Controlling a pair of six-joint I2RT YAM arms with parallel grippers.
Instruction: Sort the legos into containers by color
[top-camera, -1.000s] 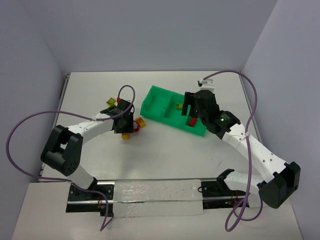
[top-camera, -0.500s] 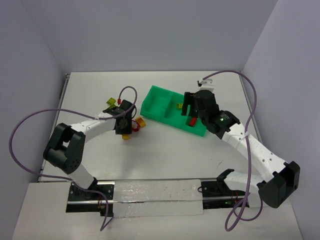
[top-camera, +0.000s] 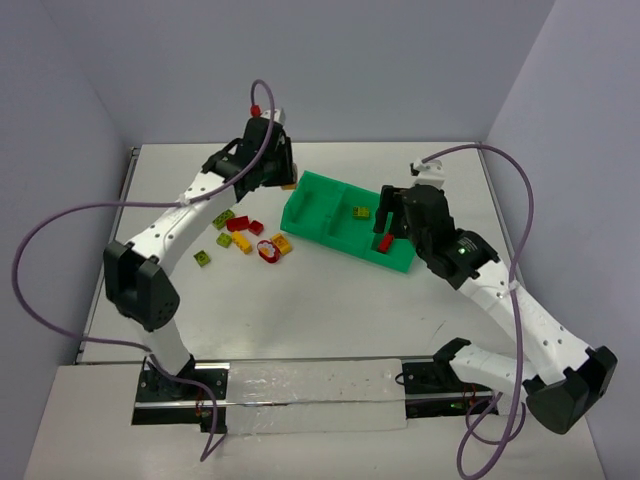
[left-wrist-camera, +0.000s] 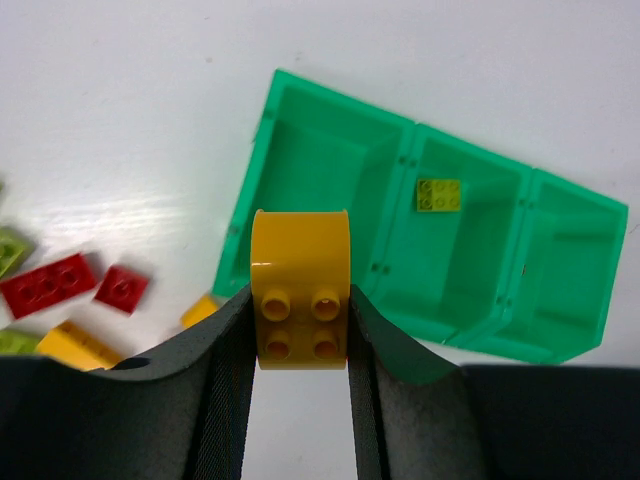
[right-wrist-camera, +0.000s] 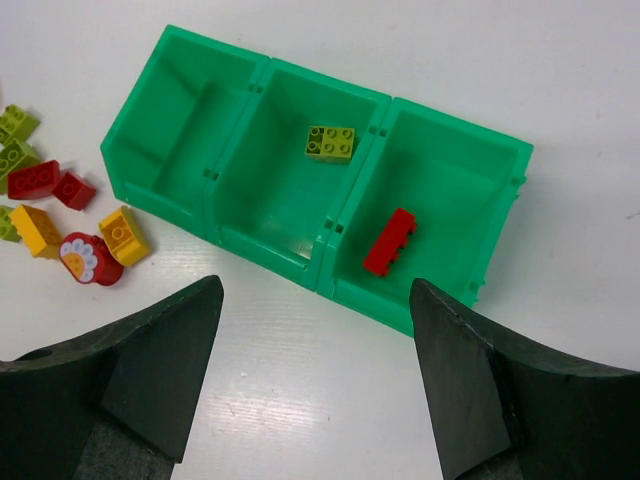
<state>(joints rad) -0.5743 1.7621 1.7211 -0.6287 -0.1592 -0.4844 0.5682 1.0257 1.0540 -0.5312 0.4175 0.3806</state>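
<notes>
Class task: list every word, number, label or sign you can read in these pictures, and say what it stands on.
None can be read.
The yellow brick in the left claw has no legible marks on its studs.
The red piece bears a flower picture, no letters.

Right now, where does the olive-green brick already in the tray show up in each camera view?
Top external: olive-green brick right of centre, in the middle compartment of the green tray.
Left wrist: upper right, beyond the held yellow brick.
Right wrist: upper centre.
Shared landmark: the green tray; the brick is in its middle compartment in every view.
</notes>
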